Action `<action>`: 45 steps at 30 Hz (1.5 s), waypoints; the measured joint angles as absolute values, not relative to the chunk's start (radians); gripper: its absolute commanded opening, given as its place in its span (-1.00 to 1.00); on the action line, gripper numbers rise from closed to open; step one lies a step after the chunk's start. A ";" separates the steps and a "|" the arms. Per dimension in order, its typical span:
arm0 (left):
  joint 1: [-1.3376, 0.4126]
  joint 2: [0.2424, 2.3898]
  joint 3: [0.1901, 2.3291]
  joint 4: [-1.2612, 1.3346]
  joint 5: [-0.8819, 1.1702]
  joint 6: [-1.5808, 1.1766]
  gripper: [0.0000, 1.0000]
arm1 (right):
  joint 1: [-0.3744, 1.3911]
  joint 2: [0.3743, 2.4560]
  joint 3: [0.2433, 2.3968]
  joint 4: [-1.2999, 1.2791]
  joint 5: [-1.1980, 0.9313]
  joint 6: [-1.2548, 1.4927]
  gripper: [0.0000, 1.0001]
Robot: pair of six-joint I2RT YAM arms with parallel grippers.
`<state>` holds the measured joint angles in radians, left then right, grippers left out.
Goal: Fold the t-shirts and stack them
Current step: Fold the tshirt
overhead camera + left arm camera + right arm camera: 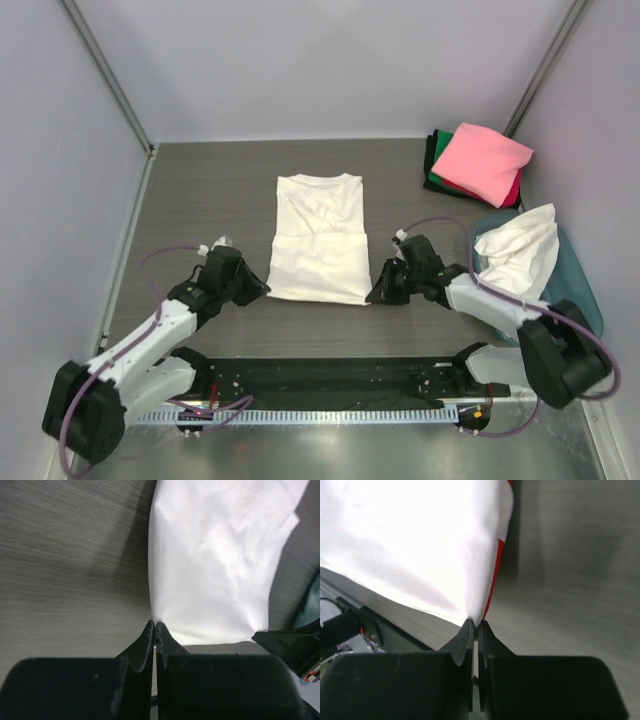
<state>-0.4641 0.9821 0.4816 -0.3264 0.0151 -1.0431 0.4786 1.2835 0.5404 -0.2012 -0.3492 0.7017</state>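
Note:
A cream-white t-shirt (318, 235) lies flat at the table's middle, collar to the far side, sides folded in. My left gripper (262, 289) is at its near left corner, jaws shut on the cloth edge (155, 624); the shirt fills only part of the left wrist view (220, 565). My right gripper (372, 295) is at the near right corner, jaws shut on the cloth (475, 622). The shirt (410, 545) shows a thin red strip (496, 570) along its edge there. A stack of folded shirts, pink on top (482, 163) over green, red and black, sits at the back right.
A teal plastic tub (575, 275) at the right holds a crumpled white shirt (520, 250). Grey walls enclose the table on three sides. A black rail (330, 378) with the arm bases runs along the near edge. The right gripper's body shows in the left wrist view (290, 645).

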 measured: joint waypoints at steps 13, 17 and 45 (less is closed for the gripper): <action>-0.486 0.537 0.687 -0.820 0.028 -1.092 -1.00 | 0.681 0.748 0.652 -0.581 -0.170 0.942 -0.97; -0.486 0.614 0.818 -0.875 0.010 -1.068 -1.00 | 0.682 0.815 0.812 -0.665 -0.118 0.935 -0.98; -0.266 1.432 1.306 -0.716 0.060 -0.822 -1.00 | 0.430 1.543 1.415 -0.757 -0.099 0.601 -0.97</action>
<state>-0.2657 1.4322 1.3056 -0.7158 0.0601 -0.8219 0.4297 1.5429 1.4155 -0.7570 -0.0990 0.6010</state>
